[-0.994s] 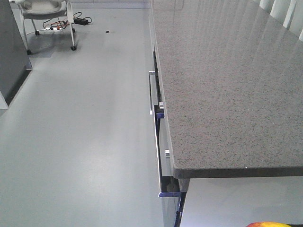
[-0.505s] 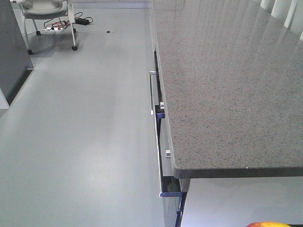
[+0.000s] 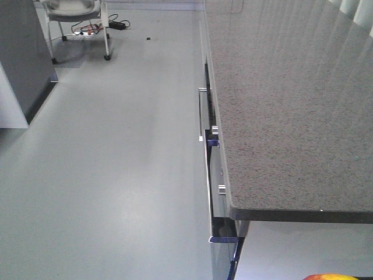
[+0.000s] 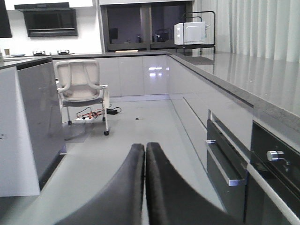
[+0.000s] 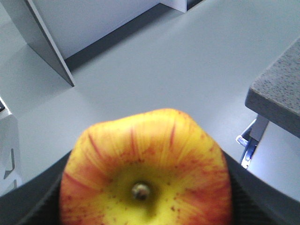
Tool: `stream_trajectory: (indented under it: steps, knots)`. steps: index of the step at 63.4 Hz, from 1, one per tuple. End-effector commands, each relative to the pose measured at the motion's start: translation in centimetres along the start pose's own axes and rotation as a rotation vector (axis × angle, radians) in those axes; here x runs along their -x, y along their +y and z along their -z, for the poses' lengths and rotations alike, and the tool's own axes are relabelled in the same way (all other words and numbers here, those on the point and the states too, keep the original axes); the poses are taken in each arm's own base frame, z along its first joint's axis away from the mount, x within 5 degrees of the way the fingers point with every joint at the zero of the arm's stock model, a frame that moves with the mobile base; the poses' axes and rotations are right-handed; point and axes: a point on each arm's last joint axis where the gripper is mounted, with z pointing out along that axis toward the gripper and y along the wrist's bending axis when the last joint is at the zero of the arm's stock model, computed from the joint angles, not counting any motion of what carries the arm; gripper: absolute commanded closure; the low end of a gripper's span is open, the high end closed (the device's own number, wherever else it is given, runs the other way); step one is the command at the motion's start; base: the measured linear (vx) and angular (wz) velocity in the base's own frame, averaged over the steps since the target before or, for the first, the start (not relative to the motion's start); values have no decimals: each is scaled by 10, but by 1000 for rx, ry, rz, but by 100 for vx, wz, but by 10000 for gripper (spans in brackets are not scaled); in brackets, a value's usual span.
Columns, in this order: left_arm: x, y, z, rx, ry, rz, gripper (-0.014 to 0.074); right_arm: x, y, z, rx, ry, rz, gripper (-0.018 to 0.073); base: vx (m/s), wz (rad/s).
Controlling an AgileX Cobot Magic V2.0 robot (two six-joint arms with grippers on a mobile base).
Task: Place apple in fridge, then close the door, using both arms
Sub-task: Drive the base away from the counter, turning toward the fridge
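The room is a kitchen with a pale grey floor [image 3: 116,175]. In the front view a speckled grey worktop [image 3: 291,116] fills the right side, running from the top edge down to its front corner at lower right. Below its left edge are cabinet fronts with a metal bar handle [image 3: 201,114]. A wheeled chair [image 3: 73,7] stands at upper left, and a dark grey panel [image 3: 23,52] lies along the left edge. The left wrist view also shows a white microwave [image 4: 189,33] at the upper right of centre.

The apple [image 5: 145,159] fills the lower centre of the right wrist view. Its stem dimple faces the camera, so the stem axis points straight at the lens. The right end effector [image 5: 145,201] is clenched on it, with black fingers [image 5: 33,201] against both flanks. In the front view only a red-yellow sliver shows at the bottom edge, right of centre. The left end effector [image 4: 144,187] is pressed closed on nothing, low in its frame.

Compared with a second ago, the worktop edge, handle and chair sit further right in the front view. More of the dark panel shows at left, and the apple sliver is unchanged.
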Motion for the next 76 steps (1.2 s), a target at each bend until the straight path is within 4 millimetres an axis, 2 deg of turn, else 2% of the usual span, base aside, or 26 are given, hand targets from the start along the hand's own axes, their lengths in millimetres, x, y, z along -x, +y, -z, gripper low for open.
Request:
stream_trajectory:
  steps: [1,29,76]
  knots:
    - [0,0,1,-6,-66,5,603,12,1,3,-1,-77,-9,203,-1,16]
    - [0,0,1,-6,-66,5,603,12,1,3,-1,-77,-9,203,-1,33]
    - [0,0,1,-6,-66,5,603,12,1,3,-1,-77,-9,203,-3,50]
